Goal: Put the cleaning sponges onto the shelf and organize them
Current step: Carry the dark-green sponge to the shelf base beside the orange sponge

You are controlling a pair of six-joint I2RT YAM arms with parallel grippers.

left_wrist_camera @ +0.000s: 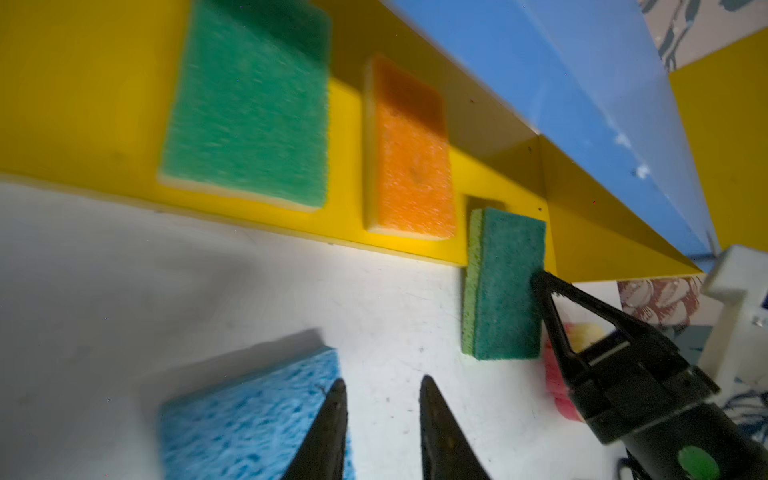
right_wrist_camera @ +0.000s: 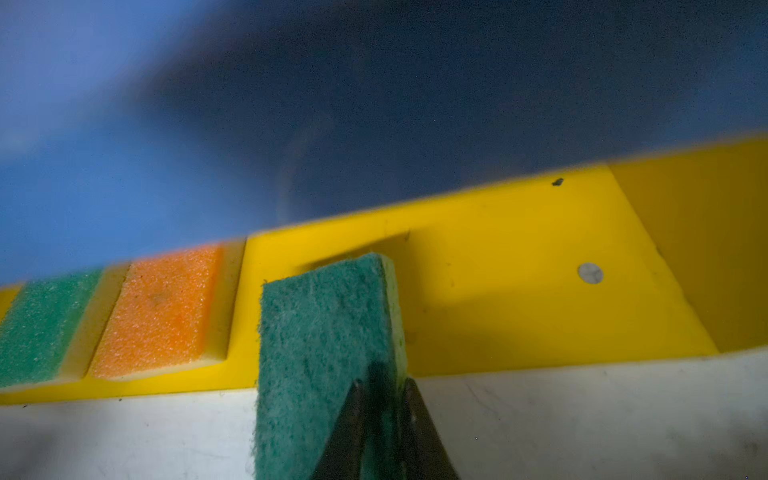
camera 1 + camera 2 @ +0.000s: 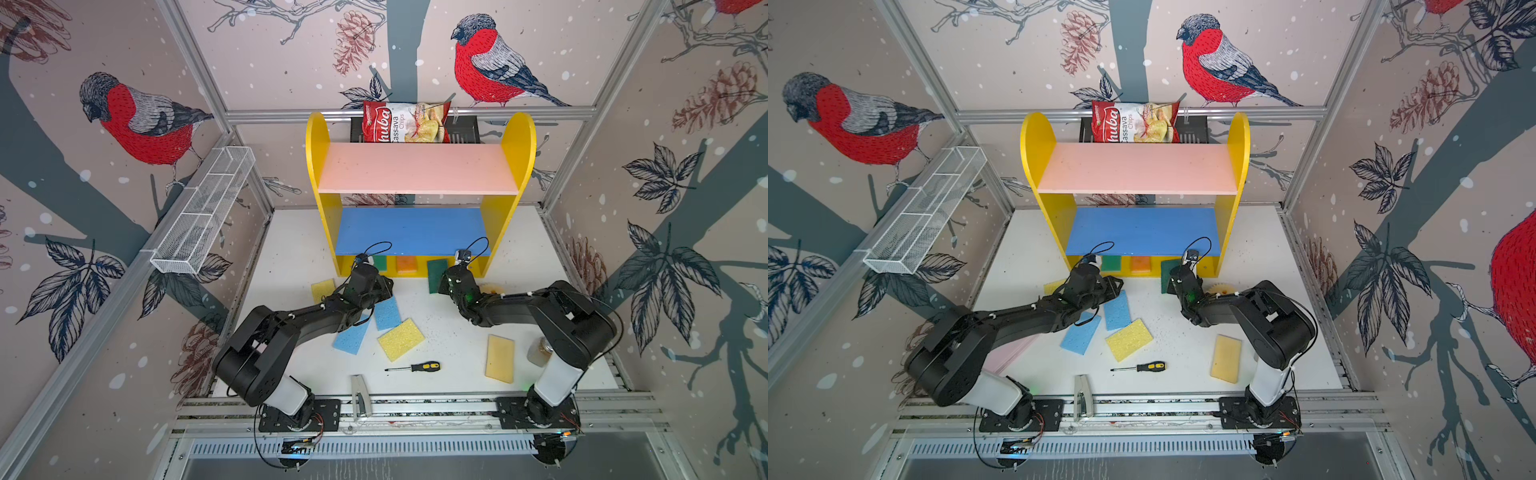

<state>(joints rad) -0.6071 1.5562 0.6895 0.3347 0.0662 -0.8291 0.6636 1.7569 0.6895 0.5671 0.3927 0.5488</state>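
- Top views both show the shelf (image 3: 318,166) at the back of the white table (image 3: 436,353): yellow rounded sides, a bare pink upper board (image 3: 415,166) and a bare blue middle board (image 3: 411,230).
- Its yellow base (image 1: 345,166) is mostly covered by the blue board in both top views, so we see only the front ends of what lies there.
- Five flat sponges lie loose on the table: two light blue (image 3: 387,312) (image 3: 351,336) and three yellow (image 3: 401,338) (image 3: 500,358) (image 3: 323,289). The left arm overlaps the lower blue one.
- On the base, side by side but apart, lie a green sponge (image 1: 249,108) and an orange sponge (image 1: 409,166), each coloured on top over a pale layer. The left wrist view cuts off the green one.
- The dark green sponge (image 1: 509,286), a scouring face on lighter green foam, sits just beside the orange one. Its far end is over the base's front edge and the rest over the table.
- The right gripper (image 2: 384,382) has its fingers either side of that sponge's long edge, pinching it.
- The left gripper (image 1: 383,380) hangs over bare table beside a blue sponge, fingers parted and grasping nothing.
- The round sponge (image 1: 582,332), yellow above pink, is largely hidden behind the right gripper, so we cannot make out its face.
- In the right wrist view, the area above the base is a dark blue blur.
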